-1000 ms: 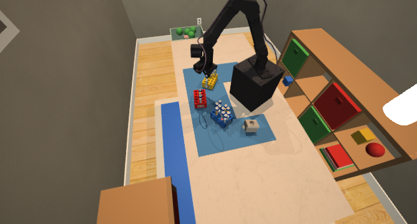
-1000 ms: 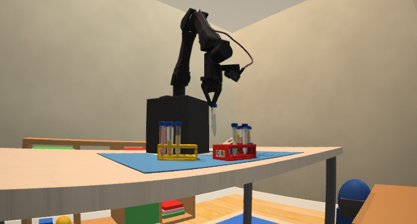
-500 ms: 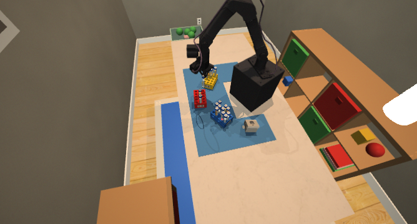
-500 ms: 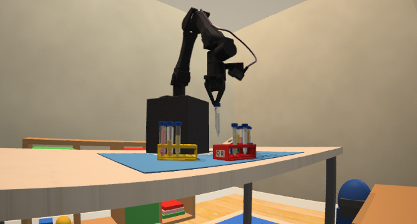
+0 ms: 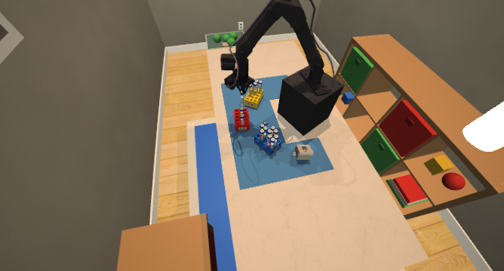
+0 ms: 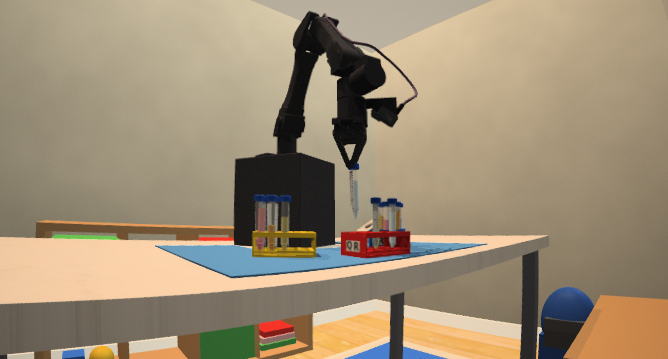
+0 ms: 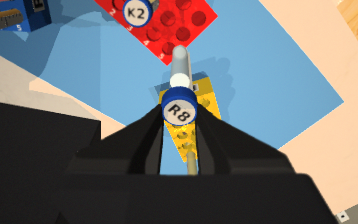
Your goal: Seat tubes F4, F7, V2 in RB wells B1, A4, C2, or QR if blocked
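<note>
My gripper (image 7: 179, 111) is shut on the blue cap of tube R8 (image 7: 179, 111) and holds it upright in the air, well above the racks. In the exterior view the tube R8 (image 6: 353, 190) hangs between the yellow rack RB (image 6: 284, 243) and the red rack QR (image 6: 380, 248). In the wrist view the tube's tip points at the near edge of QR (image 7: 168, 22), and RB (image 7: 193, 123) lies right below the fingers. Tube K2 (image 7: 136, 13) stands in QR. The blue rack RA (image 5: 265, 140) holds several tubes. RB (image 5: 253, 97) holds several tubes too.
The DONE button box (image 5: 302, 152) sits on the blue mat right of RA. The arm's black base block (image 5: 308, 100) stands beside RB. A shelf unit (image 5: 407, 127) with bins is off the table to the right.
</note>
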`<state>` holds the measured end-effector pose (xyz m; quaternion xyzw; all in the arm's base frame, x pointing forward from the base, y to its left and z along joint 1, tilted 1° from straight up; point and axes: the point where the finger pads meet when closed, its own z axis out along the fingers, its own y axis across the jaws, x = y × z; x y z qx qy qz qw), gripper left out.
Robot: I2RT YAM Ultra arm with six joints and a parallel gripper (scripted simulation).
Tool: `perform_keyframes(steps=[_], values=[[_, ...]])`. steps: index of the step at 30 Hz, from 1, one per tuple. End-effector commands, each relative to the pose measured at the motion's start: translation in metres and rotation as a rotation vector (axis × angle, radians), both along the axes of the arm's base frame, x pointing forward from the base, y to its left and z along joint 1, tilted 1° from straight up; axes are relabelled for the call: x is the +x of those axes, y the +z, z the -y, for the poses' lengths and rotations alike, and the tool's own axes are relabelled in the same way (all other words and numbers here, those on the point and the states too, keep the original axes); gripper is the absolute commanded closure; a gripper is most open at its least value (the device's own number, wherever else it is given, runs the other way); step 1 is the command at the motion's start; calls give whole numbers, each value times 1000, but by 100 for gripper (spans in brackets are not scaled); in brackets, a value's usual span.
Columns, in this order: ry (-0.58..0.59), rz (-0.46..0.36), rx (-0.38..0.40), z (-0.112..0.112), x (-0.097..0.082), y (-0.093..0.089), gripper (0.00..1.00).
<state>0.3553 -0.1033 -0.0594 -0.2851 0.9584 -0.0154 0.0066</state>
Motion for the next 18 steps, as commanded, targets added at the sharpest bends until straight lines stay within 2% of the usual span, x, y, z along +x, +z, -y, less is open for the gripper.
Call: perform_keyframes(steps=[1,7,18], values=[[7,-11,11,-5,7,1,100],[7,-11,11,-3,17,1,100],[3,-3,3,1,14,3,100]])
